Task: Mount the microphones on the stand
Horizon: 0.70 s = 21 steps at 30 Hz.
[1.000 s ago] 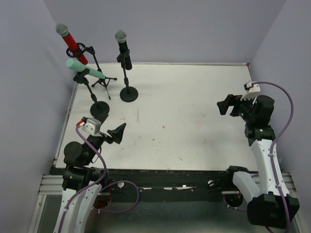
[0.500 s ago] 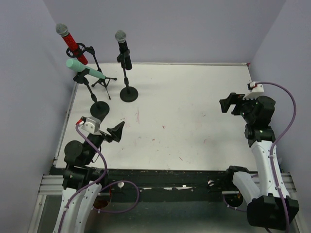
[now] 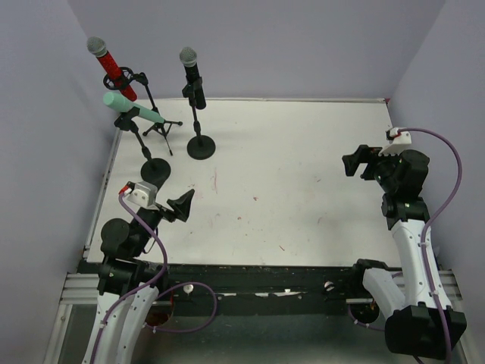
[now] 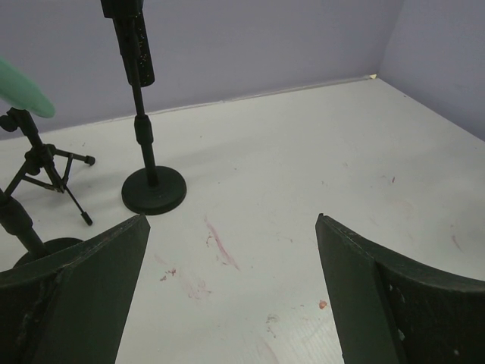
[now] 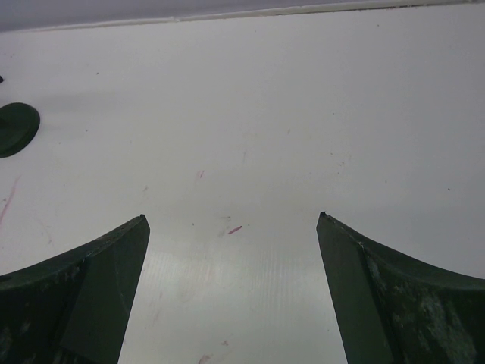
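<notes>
Three microphones sit in black stands at the far left. The red microphone (image 3: 111,67) with grey mesh head tilts in a tripod stand (image 3: 155,126). The mint-green microphone (image 3: 133,111) lies tilted in a round-base stand (image 3: 154,170). The black microphone (image 3: 191,73) stands upright in a round-base stand (image 3: 201,145), which also shows in the left wrist view (image 4: 154,189). My left gripper (image 3: 182,206) is open and empty near the front left. My right gripper (image 3: 355,161) is open and empty at the right side.
The white table (image 3: 288,167) has faint red marks. Purple walls close in the left, back and right. A black rail runs along the near edge (image 3: 258,277).
My right gripper rose slightly and shifted right between one second ago and half a second ago, then held still. The left arm also shifted slightly then, and the microphones have not moved.
</notes>
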Each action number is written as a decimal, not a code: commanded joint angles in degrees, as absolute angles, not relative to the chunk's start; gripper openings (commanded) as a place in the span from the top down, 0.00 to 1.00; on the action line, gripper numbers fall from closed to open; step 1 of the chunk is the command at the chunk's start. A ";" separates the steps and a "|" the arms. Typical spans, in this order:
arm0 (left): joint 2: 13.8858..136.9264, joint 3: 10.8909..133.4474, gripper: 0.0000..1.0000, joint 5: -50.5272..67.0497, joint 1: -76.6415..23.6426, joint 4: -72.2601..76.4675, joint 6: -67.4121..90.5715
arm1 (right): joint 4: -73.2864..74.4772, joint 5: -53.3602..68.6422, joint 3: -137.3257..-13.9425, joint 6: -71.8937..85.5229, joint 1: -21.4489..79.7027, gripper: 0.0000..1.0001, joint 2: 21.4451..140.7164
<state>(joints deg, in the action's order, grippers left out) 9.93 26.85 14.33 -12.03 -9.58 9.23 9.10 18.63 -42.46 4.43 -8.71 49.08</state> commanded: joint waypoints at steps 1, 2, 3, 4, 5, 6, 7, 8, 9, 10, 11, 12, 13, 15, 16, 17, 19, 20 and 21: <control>9.93 26.54 0.01 13.45 -12.13 -9.40 8.96 | 9.41 17.58 -43.24 3.78 -9.05 0.00 49.22; 10.02 26.46 0.02 13.45 -12.13 -9.23 8.96 | 9.40 17.58 -43.24 3.61 -9.05 0.00 49.22; 10.02 26.46 0.02 13.53 -12.13 -9.23 8.96 | 9.40 17.58 -43.33 3.60 -9.05 0.00 49.22; 10.02 26.37 0.02 13.54 -12.13 -9.23 8.96 | 9.58 17.67 -43.33 3.69 -9.05 0.00 49.31; 10.02 26.37 0.02 13.54 -12.13 -9.23 8.96 | 9.58 17.67 -43.33 3.78 -8.97 0.00 49.31; 9.93 26.37 0.02 13.54 -12.13 -9.23 8.96 | 9.49 17.75 -43.33 3.69 -9.05 0.01 49.31; 10.02 26.37 0.02 13.54 -12.13 -9.14 8.96 | 9.58 17.84 -43.33 3.69 -9.05 0.01 49.31; 10.02 26.37 0.02 13.54 -12.13 -9.14 8.96 | 9.58 17.84 -43.33 3.78 -8.97 0.00 49.31; 10.02 26.37 0.02 13.54 -12.13 -9.23 8.96 | 9.67 17.93 -43.42 3.61 -8.96 0.00 49.31; 10.02 26.37 0.02 13.54 -12.13 -9.23 8.96 | 9.75 17.84 -43.42 3.69 -8.96 0.00 49.31; 10.11 26.28 0.01 13.54 -12.13 -9.23 9.05 | 9.76 17.84 -43.42 3.60 -8.96 0.00 49.22; 10.11 26.37 0.02 13.54 -12.13 -9.23 9.05 | 9.67 18.02 -43.50 3.60 -9.05 0.00 49.04; 10.02 26.28 0.02 13.62 -12.13 -9.23 9.05 | 9.84 18.02 -43.42 3.60 -8.97 0.00 49.13; 10.20 26.37 0.02 13.71 -12.13 -9.14 9.05 | 9.76 17.93 -43.42 3.69 -8.96 0.01 48.96; 10.11 26.28 0.02 13.62 -12.13 -9.23 9.05 | 9.76 17.84 -43.42 3.69 -8.96 0.01 48.96; 10.28 26.28 0.01 13.62 -12.22 -9.23 9.05 | 9.76 17.93 -43.42 3.60 -8.96 0.00 48.96; 10.28 26.37 0.02 13.62 -12.13 -9.14 9.05 | 9.76 17.76 -43.42 3.52 -9.05 0.00 48.95; 10.28 26.28 0.02 13.62 -12.13 -9.14 9.05 | 9.67 17.67 -43.50 3.52 -8.97 0.00 48.78; 10.28 26.37 0.02 13.62 -12.13 -9.23 9.14 | 9.75 17.58 -43.42 3.52 -8.96 0.00 48.78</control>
